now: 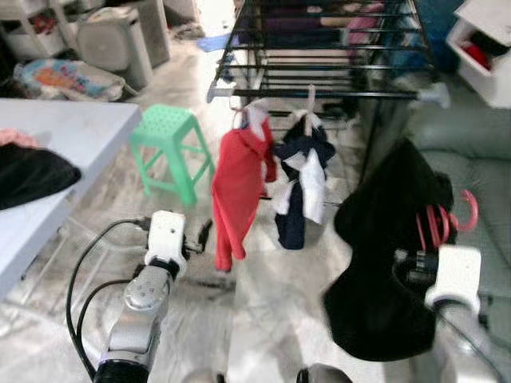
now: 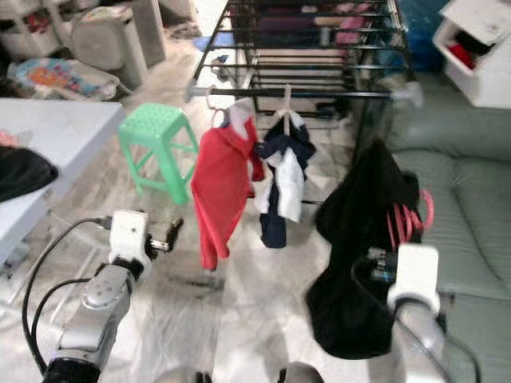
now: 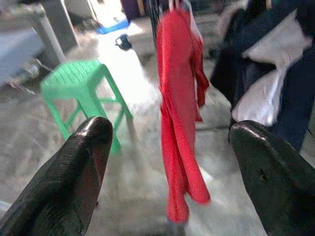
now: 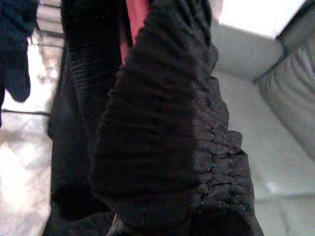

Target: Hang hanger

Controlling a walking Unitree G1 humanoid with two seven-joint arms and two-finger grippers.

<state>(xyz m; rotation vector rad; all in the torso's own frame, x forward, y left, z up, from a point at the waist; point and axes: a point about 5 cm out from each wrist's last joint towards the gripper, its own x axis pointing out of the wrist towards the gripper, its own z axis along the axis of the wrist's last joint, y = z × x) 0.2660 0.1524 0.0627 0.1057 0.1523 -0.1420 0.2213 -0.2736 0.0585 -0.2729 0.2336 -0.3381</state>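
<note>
A red hanger [image 1: 449, 221] carrying a black garment [image 1: 383, 263] hangs in the air at the right, in front of the sofa. My right gripper [image 1: 415, 262] is shut on it, and the cloth [image 4: 162, 123] drapes over the fingers and hides them. The black drying rack [image 1: 319, 93] stands ahead, and its front rail holds a red garment [image 1: 235, 191] and a navy and white one [image 1: 303, 187]. My left gripper [image 1: 204, 236] is low, just left of the red garment [image 3: 179, 108]. It is open and holds nothing.
A green plastic stool [image 1: 168, 132] stands left of the rack. A white table [image 1: 72, 128] with a dark cloth [image 1: 32, 175] is at my left. A grey sofa [image 1: 471, 159] and a white shelf [image 1: 487, 48] are at the right.
</note>
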